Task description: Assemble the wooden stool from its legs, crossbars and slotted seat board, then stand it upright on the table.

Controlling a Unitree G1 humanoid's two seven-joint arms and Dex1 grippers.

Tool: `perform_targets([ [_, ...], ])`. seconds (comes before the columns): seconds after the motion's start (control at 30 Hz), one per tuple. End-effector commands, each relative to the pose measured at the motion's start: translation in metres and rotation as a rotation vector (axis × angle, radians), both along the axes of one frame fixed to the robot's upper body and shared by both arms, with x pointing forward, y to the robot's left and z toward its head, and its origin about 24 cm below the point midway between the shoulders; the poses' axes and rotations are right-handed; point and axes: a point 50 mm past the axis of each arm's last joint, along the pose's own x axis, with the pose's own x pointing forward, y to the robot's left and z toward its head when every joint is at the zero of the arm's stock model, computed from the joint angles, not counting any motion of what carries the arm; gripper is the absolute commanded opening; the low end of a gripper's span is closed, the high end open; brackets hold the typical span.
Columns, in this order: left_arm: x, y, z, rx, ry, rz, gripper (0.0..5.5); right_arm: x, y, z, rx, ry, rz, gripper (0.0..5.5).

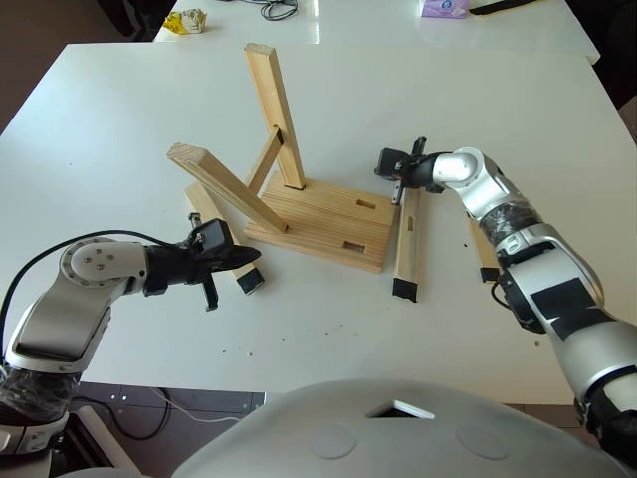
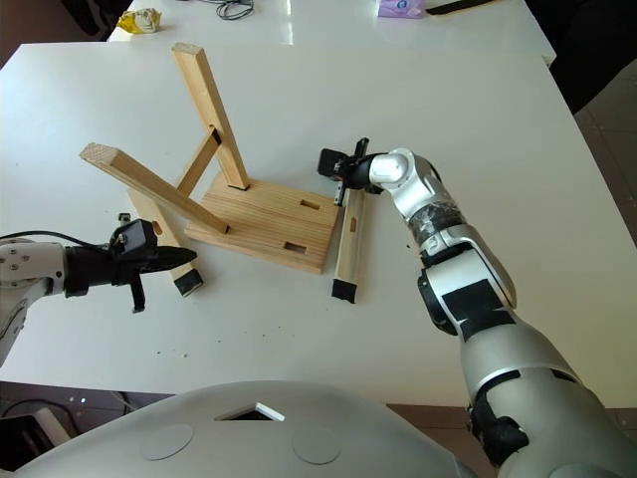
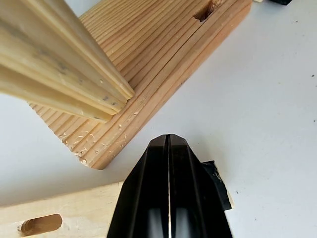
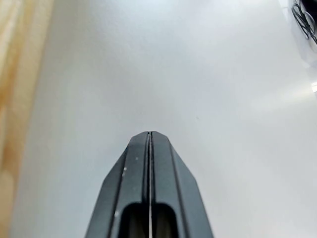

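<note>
We see a white table (image 1: 498,100). The board (image 1: 318,224) is pale wood, striped with fine straight grain; the loose leg (image 1: 406,244) matches, with a black cap (image 1: 404,290). Left gripper (image 3: 169,140) and right gripper (image 4: 149,135) are black. The wrapper (image 1: 186,21) is yellow, the pack (image 1: 444,8) lilac.

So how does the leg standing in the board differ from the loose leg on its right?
The standing leg is near upright, seated in the board; the loose leg lies flat on the table beside it. The standing leg is tied by a crossbar to a tilted leg; the loose leg joins nothing. The loose leg has a black end cap; the standing leg's top is bare. Both are pale wood.
</note>
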Motion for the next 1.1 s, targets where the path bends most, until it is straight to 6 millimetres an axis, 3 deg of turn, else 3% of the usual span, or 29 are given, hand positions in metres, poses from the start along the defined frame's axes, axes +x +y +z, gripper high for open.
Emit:
perform_targets([
  [0.03,0.015,-0.006,-0.001,-0.009,-0.03,-0.011,0.0,0.001,0.01,0.005,-0.014,-0.002,0.063,0.04],
  [0.2,0.029,-0.021,-0.004,-0.017,-0.046,-0.052,0.0,-0.002,0.018,0.003,-0.051,0.013,0.133,0.04],
  [0.37,0.027,-0.016,-0.017,0.043,-0.006,-0.105,0.0,0.0,0.021,0.006,-0.066,0.008,0.159,0.04],
  [0.57,0.03,-0.01,-0.012,0.055,-0.02,-0.096,0.0,0.003,0.023,0.01,-0.071,-0.006,0.163,0.04],
  [0.8,0.042,-0.023,-0.025,0.075,-0.032,-0.112,0.0,-0.002,0.03,0.006,-0.052,0.014,0.197,0.04],
  [0.97,0.046,-0.018,-0.038,0.14,-0.034,-0.124,0.0,-0.006,0.031,0.005,-0.031,0.04,0.228,0.04],
  [1.1,0.057,-0.008,-0.043,0.177,-0.068,-0.074,0.0,-0.017,0.02,0.003,-0.014,0.092,0.29,0.04],
])
